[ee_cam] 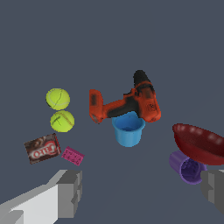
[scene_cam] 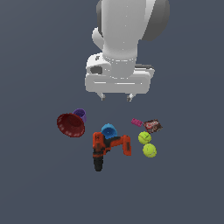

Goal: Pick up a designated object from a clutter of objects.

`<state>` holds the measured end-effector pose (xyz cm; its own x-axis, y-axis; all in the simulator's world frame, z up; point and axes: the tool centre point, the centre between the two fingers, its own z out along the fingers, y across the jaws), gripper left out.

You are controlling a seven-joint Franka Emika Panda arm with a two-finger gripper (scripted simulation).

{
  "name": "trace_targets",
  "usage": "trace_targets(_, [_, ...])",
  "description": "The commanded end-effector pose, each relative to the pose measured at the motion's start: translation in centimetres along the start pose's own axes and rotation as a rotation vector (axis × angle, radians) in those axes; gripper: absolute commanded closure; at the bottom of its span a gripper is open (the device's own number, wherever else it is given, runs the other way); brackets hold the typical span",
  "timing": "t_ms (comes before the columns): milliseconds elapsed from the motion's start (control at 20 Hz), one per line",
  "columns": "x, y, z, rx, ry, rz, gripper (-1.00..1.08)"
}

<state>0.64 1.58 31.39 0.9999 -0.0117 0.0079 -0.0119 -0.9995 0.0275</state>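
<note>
The gripper (scene_cam: pixel 116 96) is hovering above the clutter, jaws spread wide and holding nothing. Two tennis balls (scene_cam: pixel 145 138) are sitting touching at the exterior view's right (alike, so the designated one cannot be told), beside the red-black drill (scene_cam: pixel 109 148) and blue cup (scene_cam: pixel 108 130).

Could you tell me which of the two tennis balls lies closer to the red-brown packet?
The tennis ball right beside the red-brown packet; the other ball lies beyond it, farther from the packet and the pink block.
</note>
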Motion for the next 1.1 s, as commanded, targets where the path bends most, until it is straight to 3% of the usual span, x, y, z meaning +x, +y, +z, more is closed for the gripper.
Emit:
trace_targets(0, [0.5,-0.5,0.6,0.0,-0.001,0.006,-0.92])
trace_targets(450, [3.7,-4.3,4.7,0.004,-0.001,0.054,-0.92])
trace_targets(1050, [7.9,-12.7,14.7,0.017,-0.005,0.151,-0.92])
